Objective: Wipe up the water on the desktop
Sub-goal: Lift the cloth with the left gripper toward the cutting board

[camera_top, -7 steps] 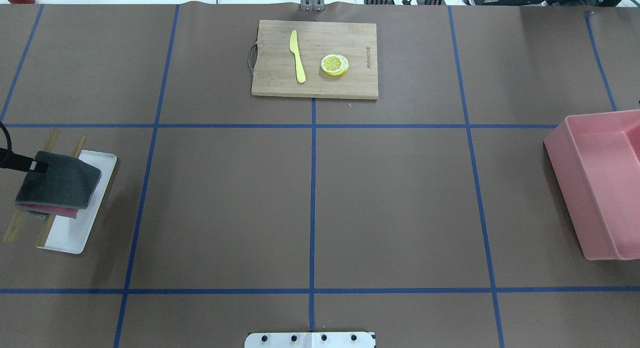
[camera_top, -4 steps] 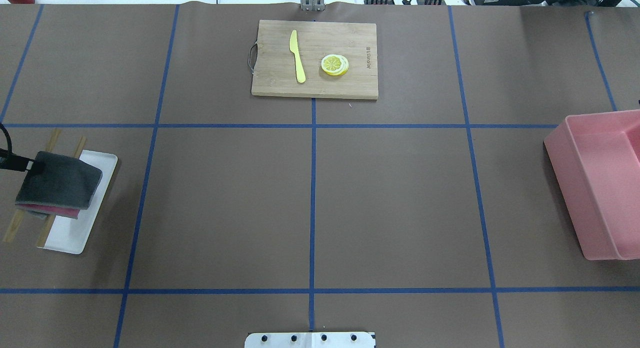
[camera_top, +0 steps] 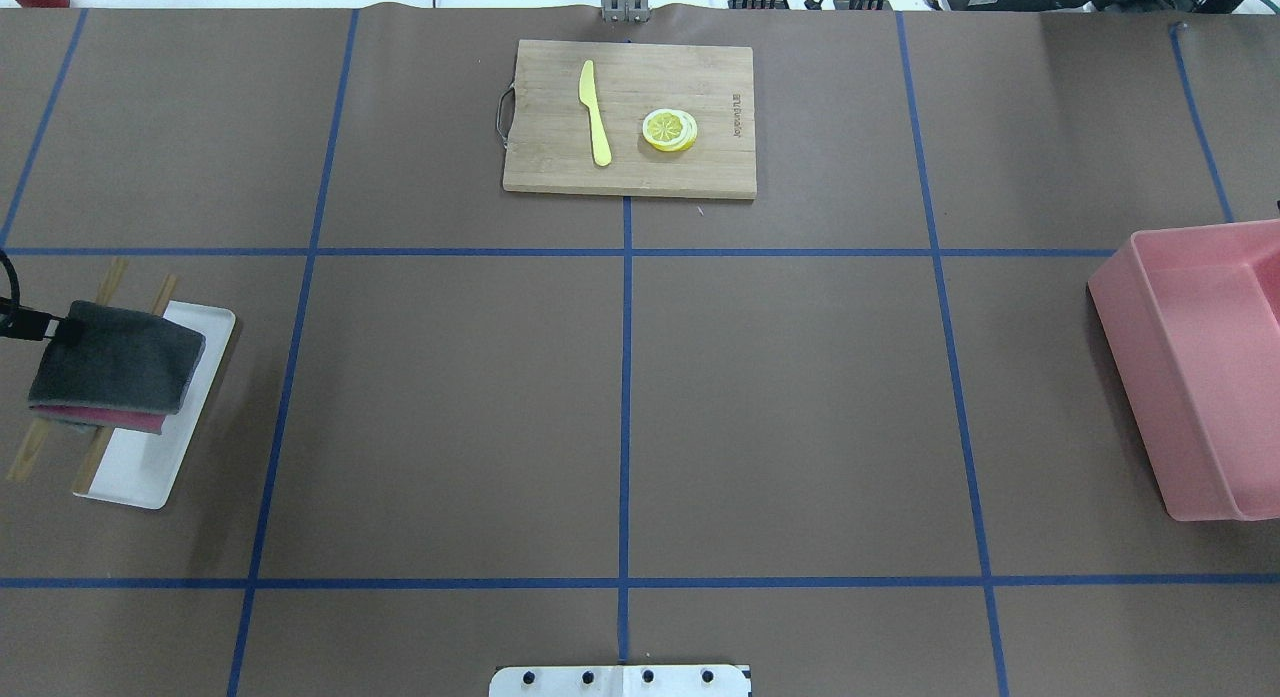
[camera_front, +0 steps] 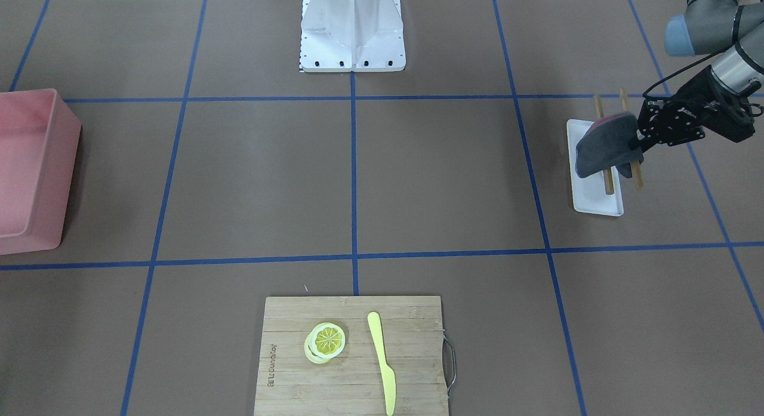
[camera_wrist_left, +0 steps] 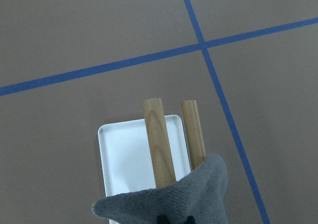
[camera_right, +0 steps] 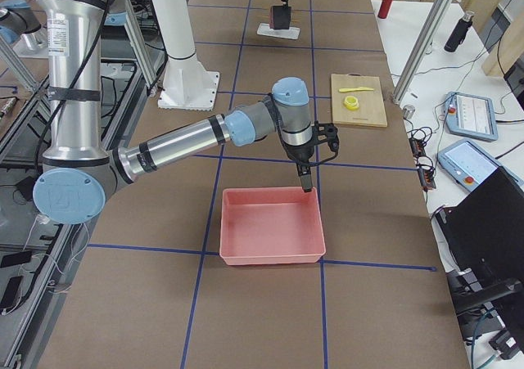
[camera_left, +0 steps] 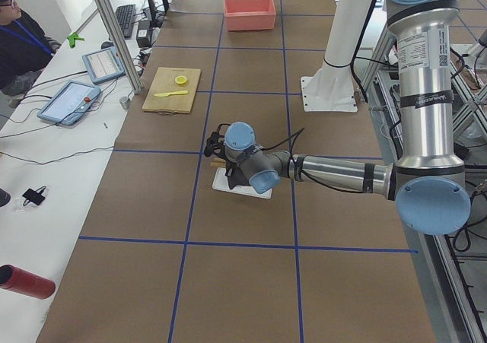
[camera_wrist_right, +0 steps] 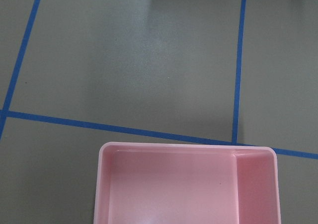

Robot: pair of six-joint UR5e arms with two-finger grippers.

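Observation:
The desktop [camera_top: 450, 407] is a matte brown surface crossed by blue tape lines; I see no water on it. My left gripper [camera_front: 637, 144] is shut on a folded grey cloth with a pink underside [camera_front: 604, 152]. It holds the cloth just above a white tray [camera_front: 594, 201] at the table's left side. In the overhead view the cloth [camera_top: 118, 362] hangs from the gripper [camera_top: 62, 328] at the left edge. The left wrist view shows the cloth's edge [camera_wrist_left: 169, 201] over the tray [camera_wrist_left: 124, 154]. My right gripper [camera_right: 307, 179] shows only in the exterior right view, above the pink bin; it is open.
Two wooden sticks [camera_top: 100, 452] lie across the white tray [camera_top: 135, 472]. A bamboo cutting board [camera_top: 630, 167] with a yellow knife [camera_top: 595, 112] and lemon slices [camera_top: 669, 130] sits at the far middle. A pink bin [camera_top: 1195, 377] stands at the right edge.
My left gripper has closed on the cloth. Nothing else has moved.

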